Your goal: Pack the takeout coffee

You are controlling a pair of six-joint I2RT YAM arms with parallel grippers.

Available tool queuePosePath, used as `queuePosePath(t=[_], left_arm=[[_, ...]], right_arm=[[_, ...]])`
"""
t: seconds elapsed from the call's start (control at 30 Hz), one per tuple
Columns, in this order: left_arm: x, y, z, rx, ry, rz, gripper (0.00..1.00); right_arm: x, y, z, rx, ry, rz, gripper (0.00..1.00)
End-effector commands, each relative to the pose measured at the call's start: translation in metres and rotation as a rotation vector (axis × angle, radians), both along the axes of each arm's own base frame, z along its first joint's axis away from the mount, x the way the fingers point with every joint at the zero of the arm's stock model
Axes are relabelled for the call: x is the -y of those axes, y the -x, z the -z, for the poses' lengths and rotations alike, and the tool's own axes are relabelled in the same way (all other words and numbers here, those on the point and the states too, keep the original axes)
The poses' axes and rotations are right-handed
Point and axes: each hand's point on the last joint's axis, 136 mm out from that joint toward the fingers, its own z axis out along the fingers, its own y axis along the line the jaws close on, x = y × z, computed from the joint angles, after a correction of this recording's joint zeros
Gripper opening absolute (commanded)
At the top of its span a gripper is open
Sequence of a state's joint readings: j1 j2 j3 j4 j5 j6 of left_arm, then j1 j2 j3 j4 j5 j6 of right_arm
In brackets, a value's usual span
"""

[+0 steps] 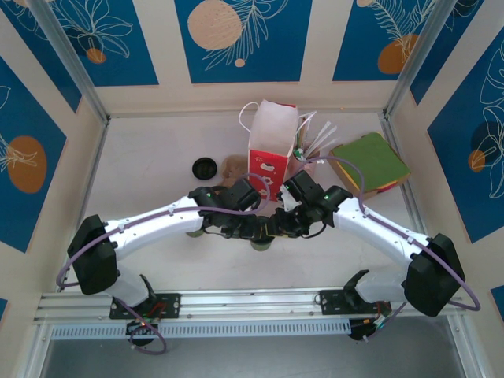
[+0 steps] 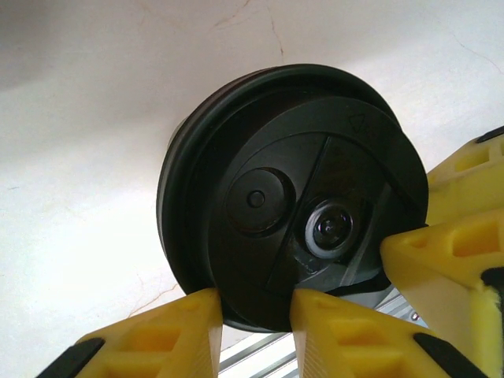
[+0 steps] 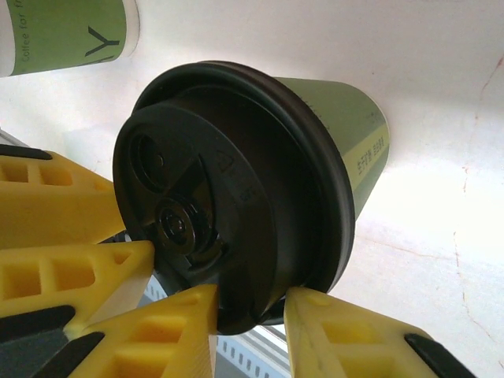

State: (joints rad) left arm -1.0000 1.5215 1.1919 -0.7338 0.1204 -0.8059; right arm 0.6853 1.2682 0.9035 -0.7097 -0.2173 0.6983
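The takeout coffee (image 3: 236, 197) stands on the white table (image 1: 236, 268), near the front and in the middle, where the two arms meet. It is a green cup with a black lid (image 2: 291, 197) on top. It is in front of the red-and-white bag (image 1: 270, 150), not inside it. The left gripper (image 2: 256, 295) has its jaws a little apart, and both yellow tips touch the lid's edge. The right gripper (image 3: 252, 293) is the same, with its tips on the lid's edge from the other side. Neither one wraps around the cup. Another green cup (image 3: 71, 31) stands close by. A loose black lid (image 1: 203, 167) lies left of the bag.
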Motion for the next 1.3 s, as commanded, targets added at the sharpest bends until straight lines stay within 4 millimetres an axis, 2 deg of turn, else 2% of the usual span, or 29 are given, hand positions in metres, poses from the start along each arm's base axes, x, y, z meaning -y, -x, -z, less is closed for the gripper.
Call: queuePosePath(t=[0.0,0.47,0.7,0.83,1.1,1.27], left_arm=[[-0.018,0.012,0.037,-0.061,-0.117,0.0,0.28],[-0.026,0.019,0.055,-0.093,-0.153,0.0,0.26],[-0.027,0.02,0.056,-0.096,-0.162,0.003,0.26],[-0.024,0.016,0.048,-0.081,-0.155,0.006,0.26],[-0.005,-0.001,0.004,-0.004,-0.066,0.001,0.28],[0.001,-0.01,-0.016,0.028,-0.024,-0.009,0.3]], right_arm=[[0.023,0.024,0.044,-0.103,0.152,-0.031,0.27],[0.036,0.033,0.073,-0.135,0.244,-0.054,0.26],[0.039,0.034,0.077,-0.141,0.265,-0.059,0.26],[0.032,0.028,0.064,-0.112,0.242,-0.063,0.26],[0.007,0.005,0.009,-0.008,0.111,-0.06,0.31],[0.0,-0.004,-0.016,0.042,0.07,-0.048,0.36]])
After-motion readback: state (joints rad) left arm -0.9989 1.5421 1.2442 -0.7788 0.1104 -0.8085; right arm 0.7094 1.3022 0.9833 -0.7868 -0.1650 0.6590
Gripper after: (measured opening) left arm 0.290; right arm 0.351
